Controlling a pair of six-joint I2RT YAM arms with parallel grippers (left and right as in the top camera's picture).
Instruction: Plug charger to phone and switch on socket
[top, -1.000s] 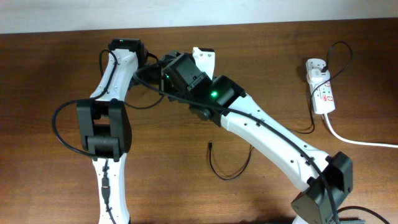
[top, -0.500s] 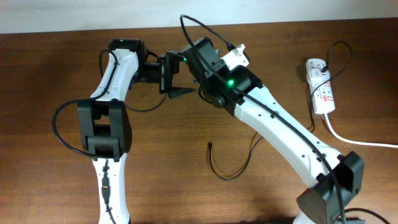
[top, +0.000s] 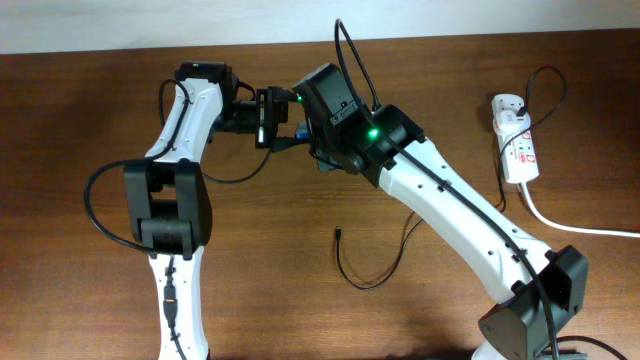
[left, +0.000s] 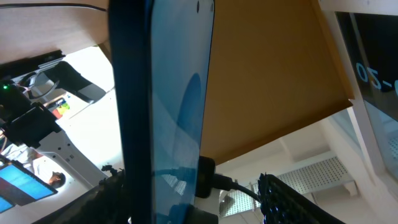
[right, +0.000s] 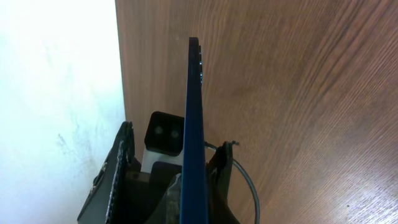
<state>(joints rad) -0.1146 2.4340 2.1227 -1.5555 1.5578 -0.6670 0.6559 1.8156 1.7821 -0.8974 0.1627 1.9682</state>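
The phone (top: 300, 131) is held off the table at the back, only a sliver of blue showing overhead. My right gripper (top: 310, 138) is shut on it; in the right wrist view the phone (right: 194, 118) stands edge-on between the fingers (right: 169, 180). My left gripper (top: 270, 118) is open around the phone's other end. In the left wrist view the blue screen (left: 177, 106) lies against one finger and a gap shows to the other (left: 199, 198). The charger tip (top: 340, 234) lies loose mid-table, its thin cable looping right to the socket (top: 517, 145).
The socket's thick white cord (top: 575, 228) runs off the right edge. The charger's loop (top: 372, 272) lies beside my right arm. A pale wall borders the table's far edge (top: 450, 18).
My right gripper has turned, bringing the phone between the open fingers of my left gripper. The left arm, charger and socket have not moved.
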